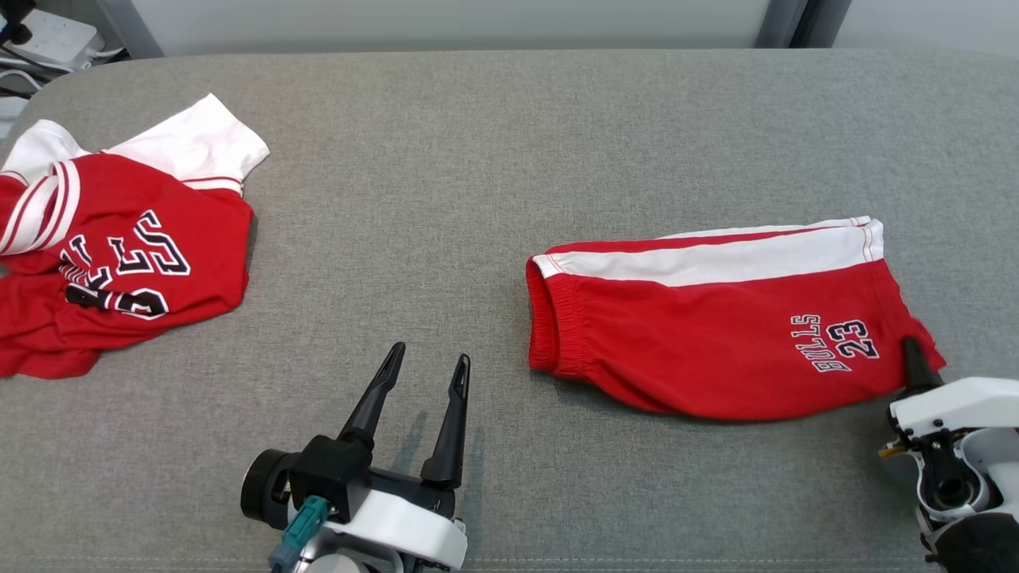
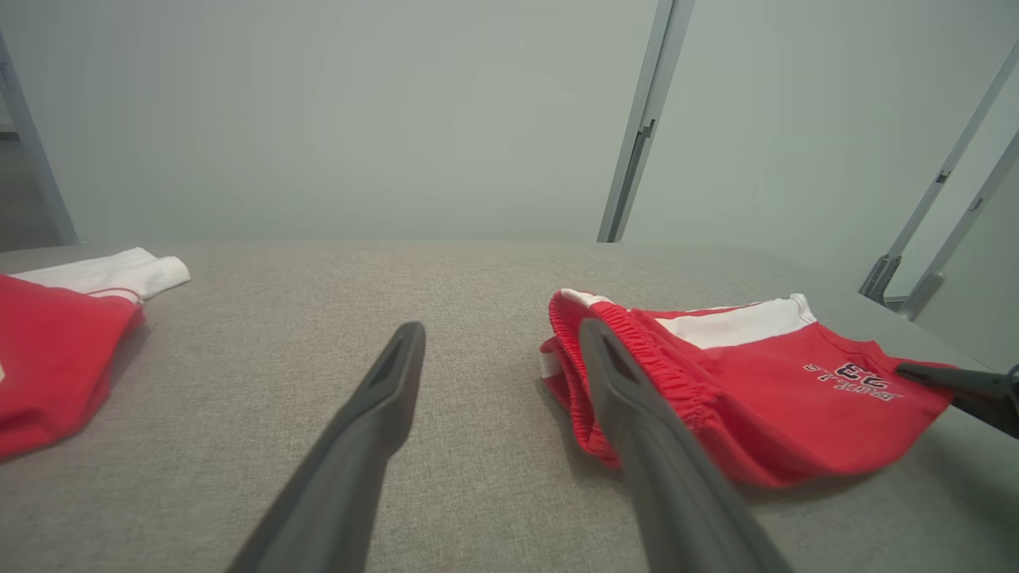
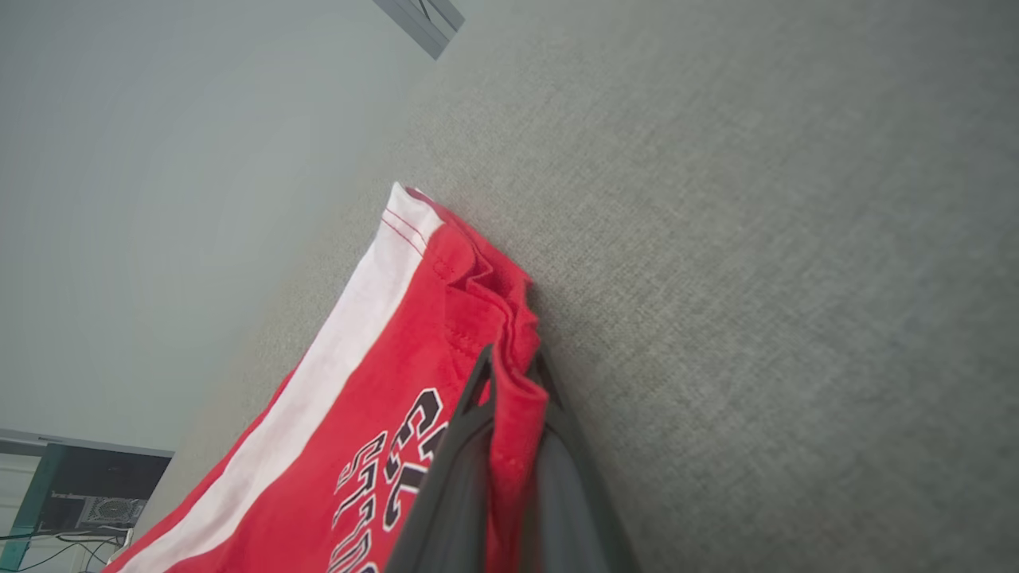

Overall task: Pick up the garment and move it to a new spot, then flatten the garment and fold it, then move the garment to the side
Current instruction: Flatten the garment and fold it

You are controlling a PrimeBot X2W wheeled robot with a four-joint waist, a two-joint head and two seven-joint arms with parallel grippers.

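Head view. Shorts (image 1: 716, 334) lie flat on the right half of the table (image 1: 478, 159). The waistband faces the middle, the hem faces right, and a white stripe runs along the far edge. The right gripper (image 1: 910, 350) is at the near hem corner, with one dark finger on top of the cloth. The left gripper (image 1: 430, 354) is low at near-centre, fingers spread with nothing between them, apart from the waistband. A crumpled jersey (image 1: 119, 255) lies at the left edge. There is wide bare table between jersey and shorts, and a bare band from the shorts' far edge to the table's far edge.

Left wrist view. The left gripper (image 2: 501, 328) is released, with only table between its fingers. The waistband opening of the shorts (image 2: 756, 398) sits beyond the right-hand finger. The right gripper's finger (image 2: 955, 382) lies on the near hem corner. The jersey (image 2: 56, 350) is at the left, with open table in between.

Right wrist view. The right gripper (image 3: 513, 358) is clenched on the hem, a red fold squeezed between its fingers. The shorts (image 3: 374, 398) run away to the lower left. Past the hem edge, on the right, the table (image 3: 756, 239) is bare.
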